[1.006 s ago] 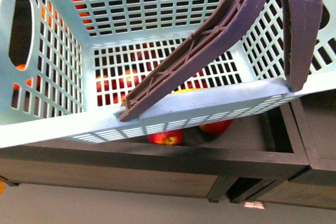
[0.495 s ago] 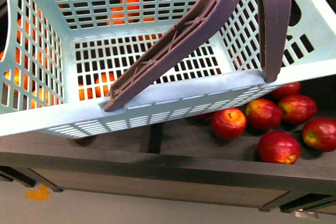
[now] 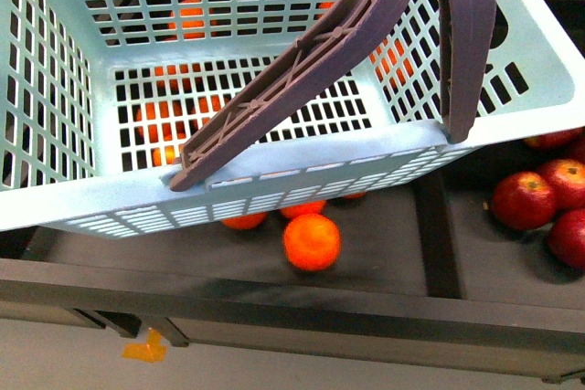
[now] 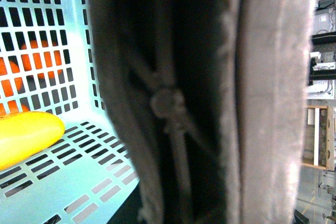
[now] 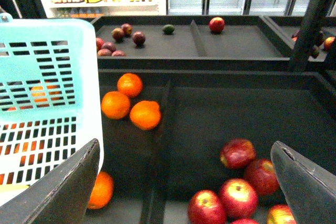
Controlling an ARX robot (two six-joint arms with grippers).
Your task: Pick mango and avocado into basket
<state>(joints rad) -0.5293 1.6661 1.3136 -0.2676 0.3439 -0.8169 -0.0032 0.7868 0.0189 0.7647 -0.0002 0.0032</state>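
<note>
Hanging over the dark fruit bins, the basket (image 3: pixel 274 175) holds the mango.

Filling most of the front view, the turquoise basket sits tilted above the display bins (image 3: pixel 384 244), its two brown handles (image 3: pixel 302 79) raised. One handle blocks the left wrist view up close and blurred, so I cannot tell the left gripper's state. The right gripper (image 5: pixel 185 144) is spread wide and empty above the bins, beside the basket. The yellow mango (image 4: pixel 26 135) lies on the basket's slotted floor. Red apples (image 3: pixel 524 200) sit in the right bin, oranges (image 3: pixel 312 241) below the basket. A small dark green fruit (image 5: pixel 168 29) rests in a far bin.
</note>
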